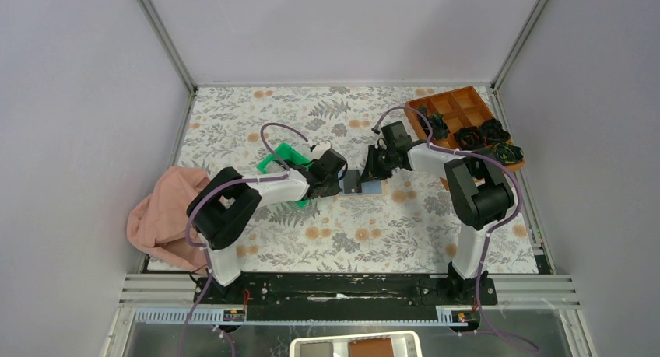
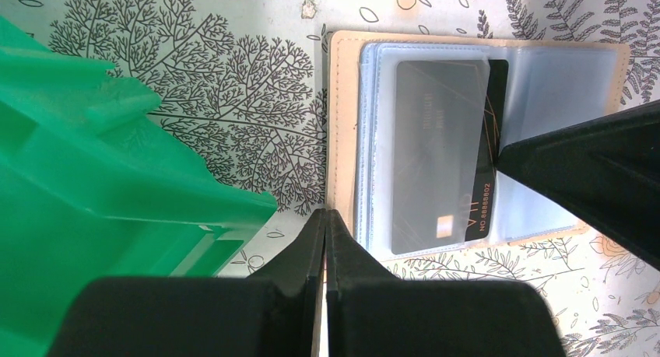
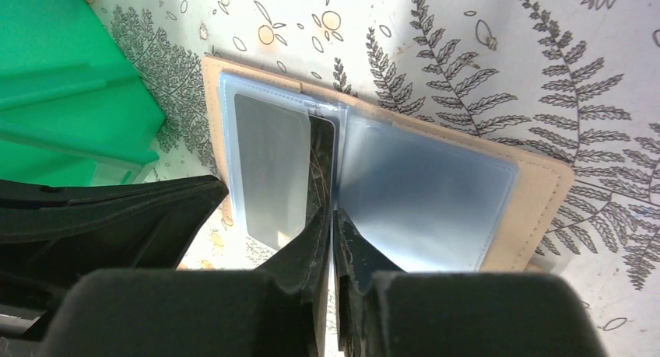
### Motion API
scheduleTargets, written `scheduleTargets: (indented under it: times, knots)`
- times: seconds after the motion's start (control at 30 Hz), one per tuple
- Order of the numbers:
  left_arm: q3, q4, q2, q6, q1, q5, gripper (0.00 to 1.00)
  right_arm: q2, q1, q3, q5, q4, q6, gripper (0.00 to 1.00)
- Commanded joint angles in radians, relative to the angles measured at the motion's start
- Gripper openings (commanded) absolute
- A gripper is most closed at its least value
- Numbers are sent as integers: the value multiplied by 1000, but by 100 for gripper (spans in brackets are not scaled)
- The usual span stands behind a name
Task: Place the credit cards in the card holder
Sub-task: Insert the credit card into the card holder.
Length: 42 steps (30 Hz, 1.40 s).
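Both sides of the card holder (image 1: 363, 183) are taken from above: left gripper (image 1: 339, 186) at nine o'clock, right gripper (image 1: 375, 169) at two. The left wrist view shows the credit card (image 2: 440, 162) nearly sleeved and the left fingers clenched empty; we'd nudge it gently toward nine. The right wrist view shows the right fingers pressed together at its edge; pinching or pushing, we cannot tell.

Green tray (image 1: 284, 156) centre; pink cloth (image 1: 159, 213) left; compartment box (image 1: 455, 106) far-right.
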Motion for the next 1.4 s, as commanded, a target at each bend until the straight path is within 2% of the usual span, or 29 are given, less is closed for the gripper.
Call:
scheduleTargets:
  times: [0.0, 0.17, 0.97, 1.07, 1.2, 1.3, 1.37]
  knots:
    - [-38, -79, 100, 20, 7, -11, 1, -32, 8, 17, 41, -5, -27, 9]
    - [-34, -78, 107, 22, 6, -6, 1, -19, 8, 20, 20, 1, -23, 0]
    - [-5, -77, 128, 27, 7, 13, 1, 25, 39, 47, -51, 15, 10, 1]
    - [-10, -82, 114, 24, 7, 4, 1, -2, 39, 52, -14, 0, -8, 3]
    - [-12, -97, 80, 15, 7, -18, 3, -56, 39, 56, 49, -16, -33, 14]
    - [-5, -115, 45, 15, 7, -42, 9, -96, 39, 75, 79, -30, -52, 22]
    - [1, -129, 20, 18, 7, -56, 15, -115, 40, 94, 90, -43, -65, 24]
